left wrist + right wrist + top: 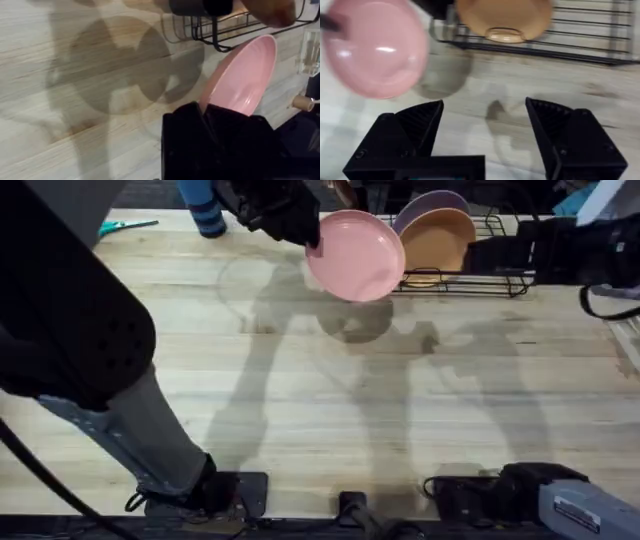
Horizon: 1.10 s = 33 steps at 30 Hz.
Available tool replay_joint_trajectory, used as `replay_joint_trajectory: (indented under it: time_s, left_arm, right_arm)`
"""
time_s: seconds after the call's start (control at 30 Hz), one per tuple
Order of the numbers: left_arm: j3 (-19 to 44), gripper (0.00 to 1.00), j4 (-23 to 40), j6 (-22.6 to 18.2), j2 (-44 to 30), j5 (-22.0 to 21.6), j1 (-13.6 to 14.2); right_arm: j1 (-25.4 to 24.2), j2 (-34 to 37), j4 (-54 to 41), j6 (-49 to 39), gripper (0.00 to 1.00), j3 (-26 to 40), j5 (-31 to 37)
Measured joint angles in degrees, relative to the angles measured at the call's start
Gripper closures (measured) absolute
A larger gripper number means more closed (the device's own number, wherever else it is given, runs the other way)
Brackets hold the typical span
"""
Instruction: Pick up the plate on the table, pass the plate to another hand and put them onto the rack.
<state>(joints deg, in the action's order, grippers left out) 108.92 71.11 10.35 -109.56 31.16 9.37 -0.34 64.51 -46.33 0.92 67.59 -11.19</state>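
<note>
Wooden table (pixel 330 410) lying bare | left gripper (pixel 300 232) clamping the plate (pixel 356 255) aloft beside the rack (pixel 500 280) | right gripper (pixel 485 135) gaping wide, carrying nothing | pickup done, handover and racking pending

Open table (pixel 400 400) spans the centre and 6 o'clock of the overhead view, bare between the arm bases. At 12 o'clock the plate (pixel 356 255), gripped at its rim by the left gripper (pixel 300 230), hangs above the table just beside the rack (pixel 500 280); clear air lies under it. In the rack at 1 o'clock, an orange plate (pixel 440 242) and purple plate (pixel 430 205) fill the near-end slots; wires toward 2 o'clock stand unoccupied. The right gripper (pixel 485 130), jaws spread, faces the gap between plate and rack. The left arm's dark bulk blocks 9 to 11 o'clock
</note>
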Motion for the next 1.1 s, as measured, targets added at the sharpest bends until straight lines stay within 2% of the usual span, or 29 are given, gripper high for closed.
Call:
replay_joint_trajectory:
  time_s: [0.07, 0.1, 0.27, 0.5, 0.83, 1.1]
  left_arm:
    - [0.0, 0.958, 0.0, 0.0, 0.0, 0.25, 0.56]
    - [0.0, 0.958, 0.0, 0.0, 0.0, 0.57, 0.89]
    - [0.0, 0.958, 0.0, 0.0, 0.0, 0.59, 0.94]
    - [0.0, 0.958, 0.0, 0.0, 0.0, 0.59, 1.33]
    - [0.0, 0.958, 0.0, 0.0, 0.0, 0.61, 1.66]
    - [0.0, 0.958, 0.0, -0.01, 0.0, 0.6, 1.74]
  right_arm:
    - [0.0, 0.02, 0.0, 0.19, 0.003, 0.0, -3.02]
    - [0.0, 0.0, 0.0, 0.4, 0.003, 0.0, -7.42]
    - [0.0, 0.0, -0.02, 1.29, 0.003, 0.0, -13.37]
    - [0.0, 0.5, 1.9, 1.91, 0.003, 0.07, -14.65]
    - [0.49, 8.61, 7.25, 4.37, 0.004, 0.09, -15.02]
    - [7.81, 16.93, 12.92, 5.36, 0.004, 0.09, -15.12]
